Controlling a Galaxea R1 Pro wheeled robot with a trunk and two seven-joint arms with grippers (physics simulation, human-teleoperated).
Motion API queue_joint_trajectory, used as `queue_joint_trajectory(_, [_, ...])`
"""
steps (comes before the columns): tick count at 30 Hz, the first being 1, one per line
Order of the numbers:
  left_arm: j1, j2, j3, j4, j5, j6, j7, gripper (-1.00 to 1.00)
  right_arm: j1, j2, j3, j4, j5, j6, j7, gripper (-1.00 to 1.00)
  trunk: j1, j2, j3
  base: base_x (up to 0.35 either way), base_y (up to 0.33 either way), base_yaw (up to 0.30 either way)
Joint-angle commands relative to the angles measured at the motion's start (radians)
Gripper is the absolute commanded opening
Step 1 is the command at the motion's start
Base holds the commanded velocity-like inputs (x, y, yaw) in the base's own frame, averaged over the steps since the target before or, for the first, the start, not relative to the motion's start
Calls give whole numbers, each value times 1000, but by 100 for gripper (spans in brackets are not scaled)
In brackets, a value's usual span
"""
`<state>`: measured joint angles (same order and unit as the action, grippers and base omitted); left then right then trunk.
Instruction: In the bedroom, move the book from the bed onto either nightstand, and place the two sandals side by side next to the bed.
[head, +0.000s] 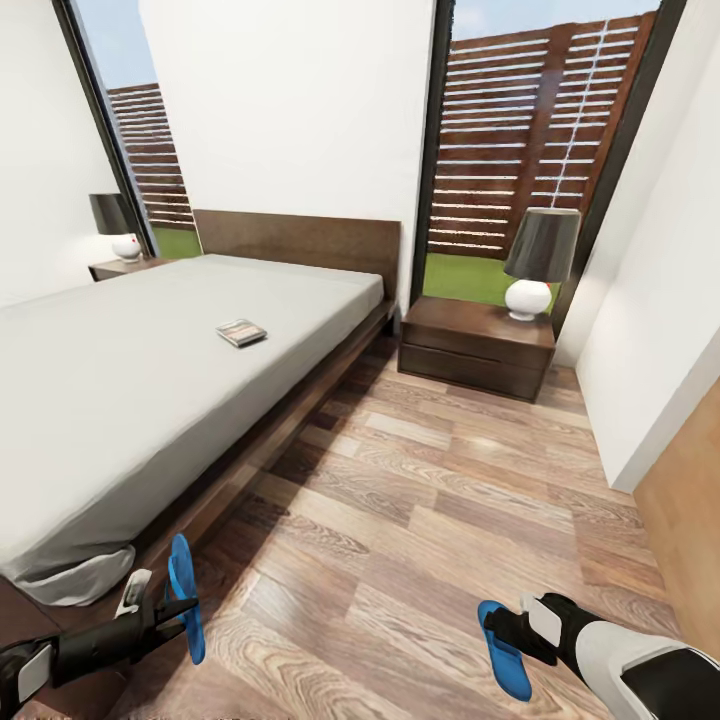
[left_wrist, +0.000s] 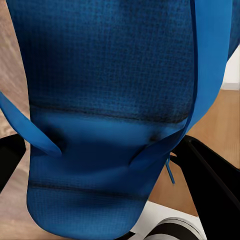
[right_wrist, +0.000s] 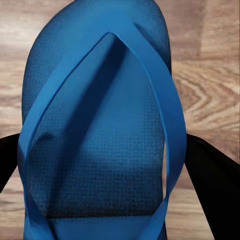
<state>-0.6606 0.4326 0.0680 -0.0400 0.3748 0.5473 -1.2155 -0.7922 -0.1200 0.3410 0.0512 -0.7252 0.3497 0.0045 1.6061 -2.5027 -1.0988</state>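
Sandals in both your grippers: left gripper (head: 172, 608) clamps one blue sandal (head: 185, 597) beside the bed (head: 150, 380); right gripper (head: 512, 635) clamps the other sandal (head: 503, 650), well clear of it. Book (head: 241, 332) lies on the mattress.

The bed (head: 150, 370) fills the left half of the frame, its headboard against the far wall, with the book (head: 241, 332) lying on the mattress right of centre. A nightstand (head: 477, 346) carrying a lamp (head: 540, 262) stands just right of the bed at centre right, and another nightstand (head: 122, 267) with a lamp (head: 117, 225) sits behind the bed at upper left. At the bottom edge, the left gripper (head: 175, 606) holds one sandal (head: 185, 597) beside the bed's foot corner at lower left, while the right gripper (head: 508, 630) holds the other sandal (head: 503, 648) over the floor (head: 420, 520) at lower right.
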Motion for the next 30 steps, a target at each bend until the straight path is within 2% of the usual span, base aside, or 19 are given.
queue_joint_trajectory(1, [-1,0,7,0,-5,10,-3,-100,-1,0,9,1,-11,3,0,-100,0,0,-1,0,0,162])
queue_joint_trajectory(18, [-1,0,7,0,-5,10,-3,-100,-1,0,9,1,-11,3,0,-100,0,0,-1,0,-1,162])
queue_joint_trajectory(30, [0,0,7,0,-5,10,-3,-100,-1,0,9,1,-11,3,0,-100,0,0,-1,0,-60,162])
